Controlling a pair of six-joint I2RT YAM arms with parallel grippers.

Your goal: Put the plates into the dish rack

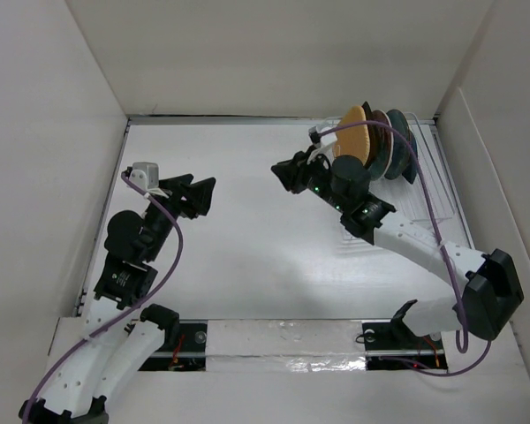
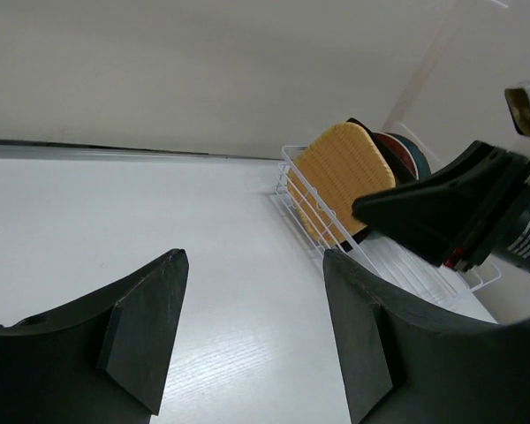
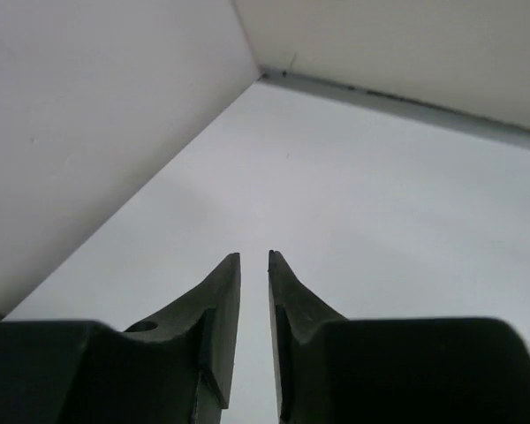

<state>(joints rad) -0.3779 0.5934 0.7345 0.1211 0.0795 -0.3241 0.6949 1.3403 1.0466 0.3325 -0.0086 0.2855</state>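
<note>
The white wire dish rack (image 1: 435, 181) stands at the far right of the table. Several plates stand upright in its slots: a square mustard-yellow one (image 1: 360, 137) in front, a dark reddish one (image 1: 384, 148) behind it and a teal one (image 1: 401, 141) behind that. In the left wrist view the yellow plate (image 2: 340, 177) and the rack (image 2: 293, 190) show at the right. My left gripper (image 1: 205, 190) is open and empty over the left of the table. My right gripper (image 1: 281, 173) is left of the rack, its jaws nearly together with nothing between them.
White walls enclose the table on the left, back and right. My right arm's body (image 1: 397, 234) lies over the front part of the rack. The right gripper's black fingers (image 2: 442, 208) show in the left wrist view, in front of the plates.
</note>
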